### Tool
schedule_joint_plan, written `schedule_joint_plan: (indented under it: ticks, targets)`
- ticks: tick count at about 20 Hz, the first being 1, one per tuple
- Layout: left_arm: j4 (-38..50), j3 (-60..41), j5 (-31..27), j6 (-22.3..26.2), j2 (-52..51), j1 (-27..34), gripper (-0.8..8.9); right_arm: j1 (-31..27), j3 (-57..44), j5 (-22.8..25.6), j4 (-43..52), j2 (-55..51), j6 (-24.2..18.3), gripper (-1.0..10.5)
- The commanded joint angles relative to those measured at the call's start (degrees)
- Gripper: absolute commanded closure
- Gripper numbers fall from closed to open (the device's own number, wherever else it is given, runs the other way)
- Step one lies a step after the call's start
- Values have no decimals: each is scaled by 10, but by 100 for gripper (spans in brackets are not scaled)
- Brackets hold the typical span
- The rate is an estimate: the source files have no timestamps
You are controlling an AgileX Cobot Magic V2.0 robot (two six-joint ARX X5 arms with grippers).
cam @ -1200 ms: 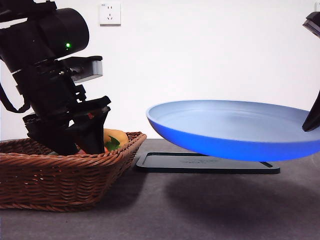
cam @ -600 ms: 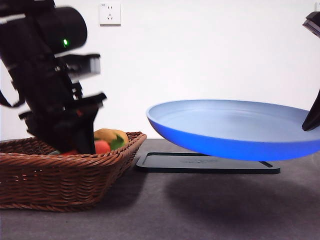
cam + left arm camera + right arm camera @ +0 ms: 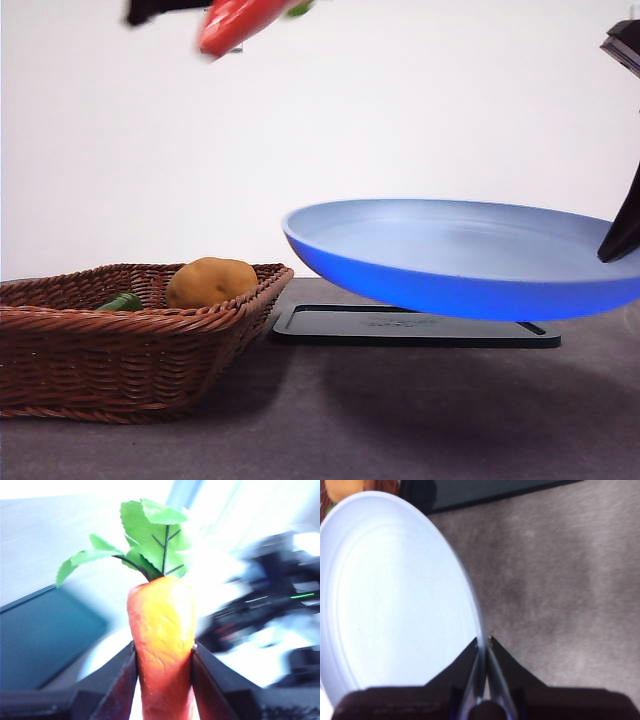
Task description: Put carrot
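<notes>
1. Between the two black jaws of the left gripper (image 3: 162,680), the carrot (image 3: 162,675) is sitting clamped, with the jaws pressing on its tapered lower body from both sides.
2. The carrot's thick end is pointing away from the gripper, and its tuft of green leaves (image 3: 150,540) is fanning out beyond it; the surroundings in the left wrist view are blurred.
3. In the front view, the carrot (image 3: 240,22) is showing as a blurred red-orange shape at the top edge, left of centre, high above the table and above the gap between basket and plate, touching neither.
4. The right gripper (image 3: 483,652) is pinching the rim of the blue plate (image 3: 395,595), its jaws pressed together on the thin edge.
5. The blue plate (image 3: 470,260) is hanging in the air at the right of the scene, slightly tilted, clear of the table, with its shadow lying on the grey surface beneath.
6. A flat black mat (image 3: 415,327) is lying on the table under and behind the plate.
7. The wicker basket (image 3: 130,360) is standing at the left, near the mat's left end.
8. Inside the basket, a yellow-brown potato (image 3: 211,283) is resting toward the right side, and a small dark green vegetable (image 3: 122,302) is lying to its left.
</notes>
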Motion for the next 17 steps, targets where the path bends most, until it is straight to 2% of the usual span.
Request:
schedule_joint_plan:
  ticks: [1,6,9,13,17]
  targets:
    - [17,6,-24,-21,24,-56,727,10,5,-2,9,4,9,943]
    - [-24,6,-105,10,111,-124,725,25,5,0,4,4,10,943]
    - [-24,6,-146,9,160,-131,725,39,5,0,3,4,10,943]
    - [-41,6,-158,8,185,-133,714,57,5,0,2,4,13,943]
    - [-41,6,-157,9,185,-138,565,70,5,14,-1,4,21,943]
